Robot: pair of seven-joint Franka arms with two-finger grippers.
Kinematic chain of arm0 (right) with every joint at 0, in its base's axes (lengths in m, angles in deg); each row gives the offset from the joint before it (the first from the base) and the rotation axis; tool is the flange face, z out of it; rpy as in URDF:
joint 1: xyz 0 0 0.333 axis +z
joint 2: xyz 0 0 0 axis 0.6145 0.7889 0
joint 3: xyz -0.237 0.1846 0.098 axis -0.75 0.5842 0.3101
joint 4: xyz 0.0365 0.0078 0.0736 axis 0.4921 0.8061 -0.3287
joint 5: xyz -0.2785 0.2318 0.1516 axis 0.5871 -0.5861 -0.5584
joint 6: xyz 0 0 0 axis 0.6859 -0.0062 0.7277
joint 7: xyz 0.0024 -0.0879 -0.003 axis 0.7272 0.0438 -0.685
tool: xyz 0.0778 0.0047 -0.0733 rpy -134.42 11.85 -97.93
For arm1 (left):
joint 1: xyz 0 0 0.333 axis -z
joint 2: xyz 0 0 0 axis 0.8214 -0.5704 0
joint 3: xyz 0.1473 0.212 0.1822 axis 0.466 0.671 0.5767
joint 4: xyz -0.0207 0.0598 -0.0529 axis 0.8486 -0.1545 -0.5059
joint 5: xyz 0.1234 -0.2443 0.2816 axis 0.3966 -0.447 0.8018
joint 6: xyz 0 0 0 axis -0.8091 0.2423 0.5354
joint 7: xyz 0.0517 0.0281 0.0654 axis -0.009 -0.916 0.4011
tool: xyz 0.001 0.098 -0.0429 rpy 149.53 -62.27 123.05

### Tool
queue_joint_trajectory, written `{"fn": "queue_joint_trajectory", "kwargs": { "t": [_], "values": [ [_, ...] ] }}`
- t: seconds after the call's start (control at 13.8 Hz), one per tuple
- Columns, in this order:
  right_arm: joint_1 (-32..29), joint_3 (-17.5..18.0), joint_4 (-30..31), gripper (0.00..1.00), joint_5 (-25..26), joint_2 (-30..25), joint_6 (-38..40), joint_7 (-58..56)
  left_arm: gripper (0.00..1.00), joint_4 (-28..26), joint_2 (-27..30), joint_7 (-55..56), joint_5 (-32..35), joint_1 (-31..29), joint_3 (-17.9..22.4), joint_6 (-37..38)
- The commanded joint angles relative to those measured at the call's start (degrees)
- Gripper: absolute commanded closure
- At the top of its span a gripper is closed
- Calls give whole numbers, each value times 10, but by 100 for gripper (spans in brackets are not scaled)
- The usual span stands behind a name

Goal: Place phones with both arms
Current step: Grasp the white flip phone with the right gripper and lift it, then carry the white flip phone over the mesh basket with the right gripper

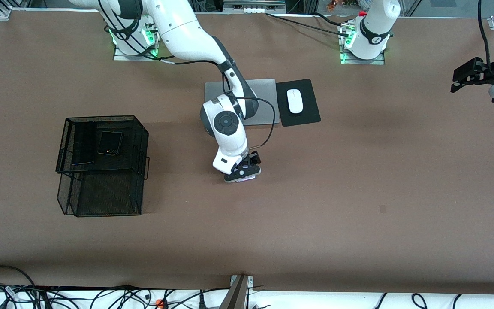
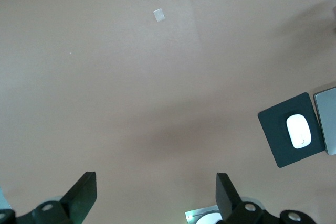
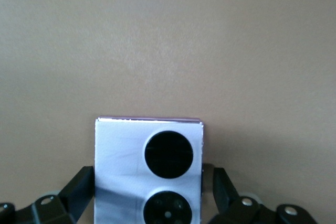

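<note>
The right gripper [image 1: 243, 171] is low at the middle of the bench [image 1: 358, 180], its fingers [image 3: 79, 190] open on either side of the lilac-white flip phone [image 3: 148, 170]. Only the right wrist view shows the phone's two black circles. The left gripper [image 1: 465, 79] waits in the air over the left arm's end of the bench, spread wide and empty. The black flip phone [image 1: 109, 142] lies on the mesh basket [image 1: 101, 165].

Grey laptop [image 1: 264, 92] beside black mouse pad [image 1: 300, 118] (white mouse [image 1: 294, 101] on it); black mesh basket [image 1: 75, 193].
</note>
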Motion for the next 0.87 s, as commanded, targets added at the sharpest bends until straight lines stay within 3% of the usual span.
{"fn": "queue_joint_trajectory", "kwargs": {
  "t": [0.0, 0.07, 0.15, 0.22, 0.29, 0.44, 0.8],
  "values": [
    [1, -1, -12, 0, 12, 12, -10, 11, 0, -19, 14, 50, -37, -3, -5, -22],
    [1, -1, -12, 3, 11, 13, -9, 8, 0, -19, 15, 74, -43, -2, -8, -27],
    [0, -1, -12, 21, 12, 13, -10, 4, 0, -19, 15, 94, -46, -2, -16, -27],
    [0, -1, -13, 71, 11, 12, -9, 3, 0, -19, 15, 102, -52, -4, -17, -27],
    [-1, -2, -13, 95, 11, 8, -6, 3, 0, -19, 18, 102, -57, -6, -17, -27],
    [0, -15, -12, 100, 14, -5, 7, 5, 0, -19, 19, 102, -59, -10, -16, -27],
    [-17, -160, -13, 99, 11, -117, 220, -62, 0, -15, 17, 110, -53, -14, -16, -15]
  ]
}}
